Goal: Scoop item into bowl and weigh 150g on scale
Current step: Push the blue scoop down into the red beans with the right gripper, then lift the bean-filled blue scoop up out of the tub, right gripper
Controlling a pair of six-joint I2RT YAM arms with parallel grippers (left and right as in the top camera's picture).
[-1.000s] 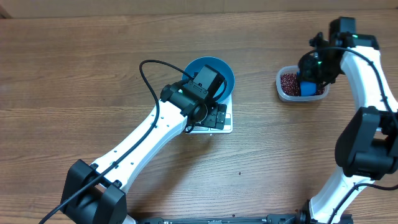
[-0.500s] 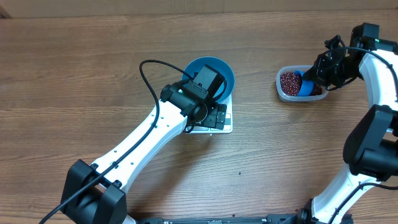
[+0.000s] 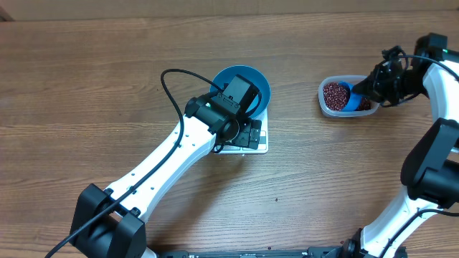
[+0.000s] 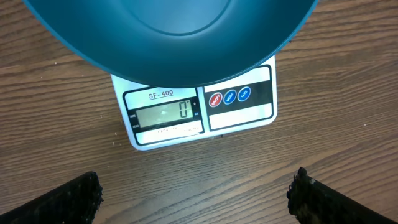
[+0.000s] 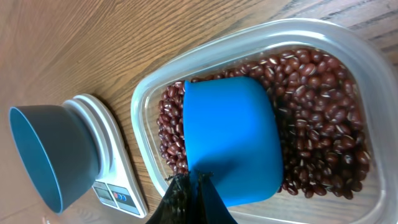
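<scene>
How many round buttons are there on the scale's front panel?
3. All sit in a row on the scale, right of its display: one red button, then two blue buttons. None seem hidden.

Wood-grain table (image 3: 107, 86); glossy smooth bowl (image 4: 168, 37); clear plastic tub (image 5: 249, 62).

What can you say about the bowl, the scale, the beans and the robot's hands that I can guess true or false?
1. The blue bowl stands on the scale. True.
2. The scale's display shows zero. True.
3. Beans lie in the bowl. False: what shows of its inside is bare, and the beans are in the clear tub.
4. The left gripper grips the bowl. False: it is open, in front of the scale, holding nothing.
5. The right gripper holds the blue scoop, which is in the tub. True.
</scene>
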